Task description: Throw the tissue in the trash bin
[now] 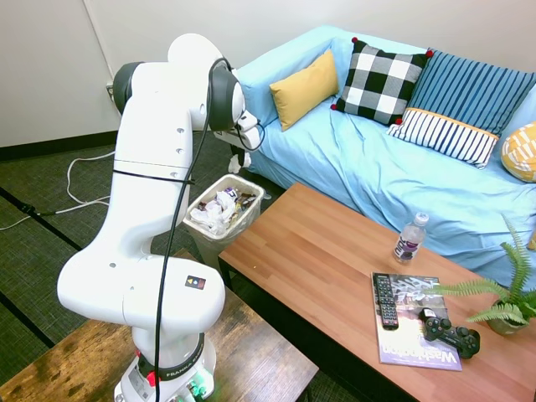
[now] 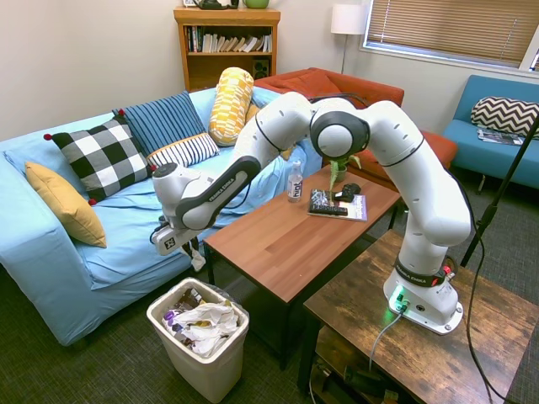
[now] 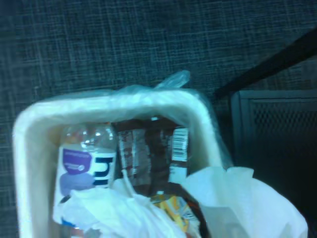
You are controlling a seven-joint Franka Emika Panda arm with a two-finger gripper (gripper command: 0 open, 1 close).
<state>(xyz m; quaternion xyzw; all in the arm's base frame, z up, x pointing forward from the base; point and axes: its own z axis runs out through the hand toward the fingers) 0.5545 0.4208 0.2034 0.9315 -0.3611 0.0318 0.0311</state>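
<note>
Your gripper [image 2: 195,252] hangs above the trash bin [image 2: 221,358] with the tissue [image 2: 198,259] pinched between its fingers. The bin is already fairly full — release off-centre and the wad may roll off onto the carpet [image 2: 101,362].

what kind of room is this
Most likely a living room or lounge: a blue-covered sofa with throw pillows, a wooden coffee table holding a magazine and game controller, and a bookshelf against the far wall.

White plastic trash bin [image 2: 205,364]; wood-grain coffee table [image 2: 290,237].
</note>
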